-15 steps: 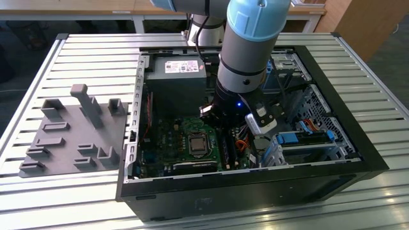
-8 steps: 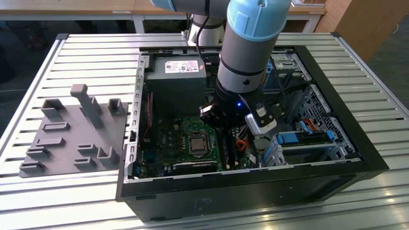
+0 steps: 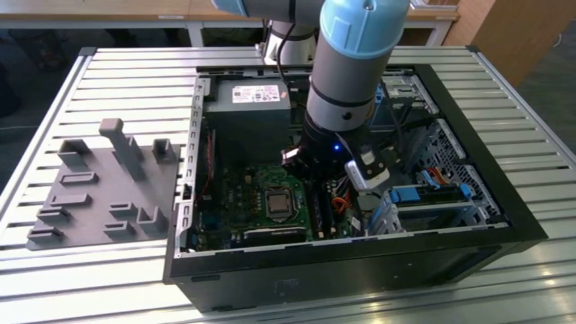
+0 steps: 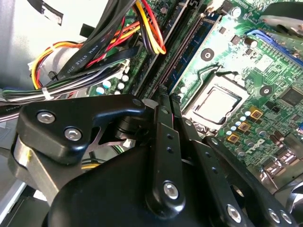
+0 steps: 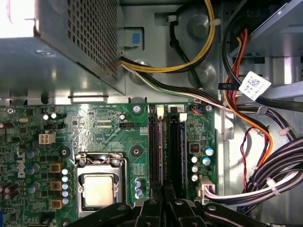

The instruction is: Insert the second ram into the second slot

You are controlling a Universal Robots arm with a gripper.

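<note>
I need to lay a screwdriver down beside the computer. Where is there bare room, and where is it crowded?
Free: the slatted table behind the grey holder tray, and in front of the tray. Crowded: inside the case, where the arm hangs over the motherboard beside bundled cables.

The second ram (image 5: pixel 182 150) stands on edge in the second slot (image 5: pixel 176 142), a thin dark-blue strip running lengthwise along the motherboard (image 5: pixel 109 132), parallel to the first slot just beside it; its near end is hidden beneath the end effector (image 5: pixel 163 201).
</note>
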